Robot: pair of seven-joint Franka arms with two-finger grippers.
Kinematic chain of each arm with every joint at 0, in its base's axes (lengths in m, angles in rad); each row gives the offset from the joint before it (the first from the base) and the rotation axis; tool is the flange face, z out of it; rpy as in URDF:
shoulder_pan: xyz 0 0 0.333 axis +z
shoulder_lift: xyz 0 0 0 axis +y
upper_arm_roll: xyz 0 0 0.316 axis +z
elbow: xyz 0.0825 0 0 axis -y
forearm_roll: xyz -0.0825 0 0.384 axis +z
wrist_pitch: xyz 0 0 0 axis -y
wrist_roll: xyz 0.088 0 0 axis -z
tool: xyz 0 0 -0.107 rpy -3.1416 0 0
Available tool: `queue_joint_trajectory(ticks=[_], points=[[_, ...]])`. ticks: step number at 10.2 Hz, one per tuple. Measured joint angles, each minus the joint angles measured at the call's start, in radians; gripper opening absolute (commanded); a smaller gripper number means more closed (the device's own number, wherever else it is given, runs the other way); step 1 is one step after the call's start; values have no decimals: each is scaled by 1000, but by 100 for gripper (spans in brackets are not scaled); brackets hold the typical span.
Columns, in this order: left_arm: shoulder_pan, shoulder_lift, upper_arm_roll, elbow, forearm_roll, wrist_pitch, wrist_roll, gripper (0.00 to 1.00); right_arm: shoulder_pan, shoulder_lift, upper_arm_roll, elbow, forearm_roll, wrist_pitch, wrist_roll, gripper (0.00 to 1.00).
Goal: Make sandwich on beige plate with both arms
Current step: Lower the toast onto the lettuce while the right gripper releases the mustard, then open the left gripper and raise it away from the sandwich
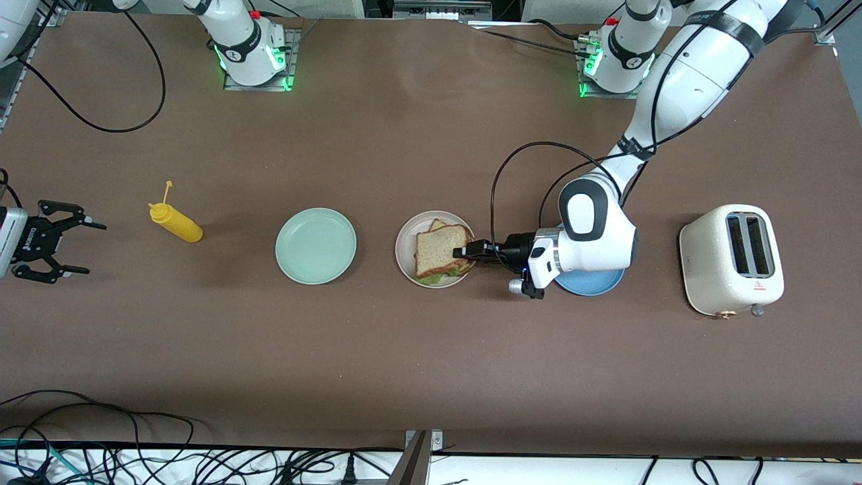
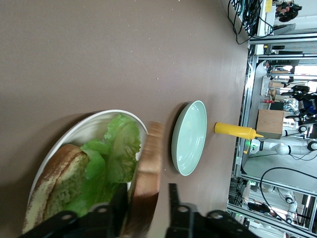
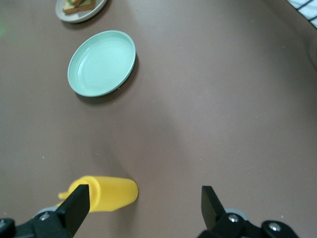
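Left gripper (image 1: 465, 252) opening around top square brown bread slice (image 1: 439, 249), over ruffled green lettuce (image 2: 111, 161) on round beige plate (image 1: 406, 259). Right gripper (image 1: 71, 248) spread open, waiting beside yellow squeeze bottle (image 1: 176, 222).

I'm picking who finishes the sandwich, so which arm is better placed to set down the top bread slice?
Left. The left gripper is opening around the top bread slice above the lettuce on the beige plate. The right gripper waits open near the mustard bottle.

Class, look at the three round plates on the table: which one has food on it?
The round beige plate, the middle one, holds the sandwich. The mint-green plate toward the right arm's end shows bare, and the blue plate lies under the left arm.
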Motion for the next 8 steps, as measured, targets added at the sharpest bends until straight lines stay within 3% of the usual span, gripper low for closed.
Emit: queue_joint_trajectory(ticks=[2, 5, 8], points=[[3, -4, 5, 9, 3, 0, 5, 100, 46, -39, -1, 48, -81, 0, 276, 100], [14, -44, 32, 22, 114, 0, -10, 100, 140, -90, -6, 78, -227, 24, 653, 100], [27, -135, 45, 29, 392, -42, -269, 100, 268, -126, -13, 79, -381, 93, 941, 100]])
